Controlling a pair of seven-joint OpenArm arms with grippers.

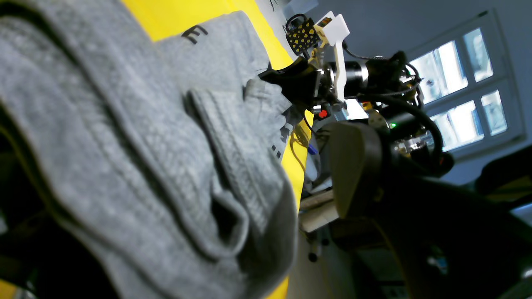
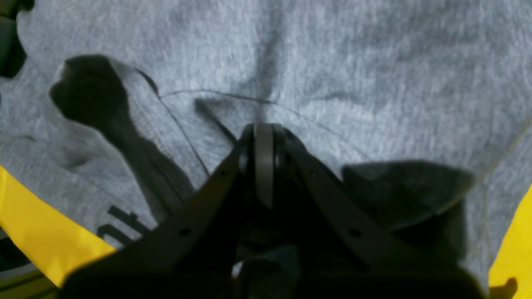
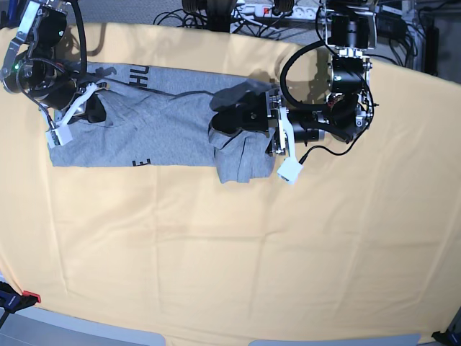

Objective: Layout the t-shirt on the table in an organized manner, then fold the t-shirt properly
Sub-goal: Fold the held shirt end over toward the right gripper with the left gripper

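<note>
The grey t-shirt [image 3: 158,130] lies bunched along the far left part of the yellow table [image 3: 230,252], with black lettering [image 3: 142,163] near its front edge. My left gripper [image 3: 229,115] hangs open over the shirt's folded right end. In the left wrist view the crumpled t-shirt [image 1: 137,137] fills the space between the wide-spread jaws, and one dark finger [image 1: 353,166] stands clear to its right. At the shirt's left end my right gripper [image 3: 96,108] is shut. Its tips [image 2: 262,128] pinch the grey fabric [image 2: 332,62], and creases run toward them.
Cables and a power strip [image 3: 252,11] lie beyond the table's far edge. A red-tipped clamp [image 3: 18,295] sits at the front left corner. In the left wrist view the right arm [image 1: 332,79] stands past the shirt, against a bright window [image 1: 457,83]. Broad yellow cloth stretches toward the front.
</note>
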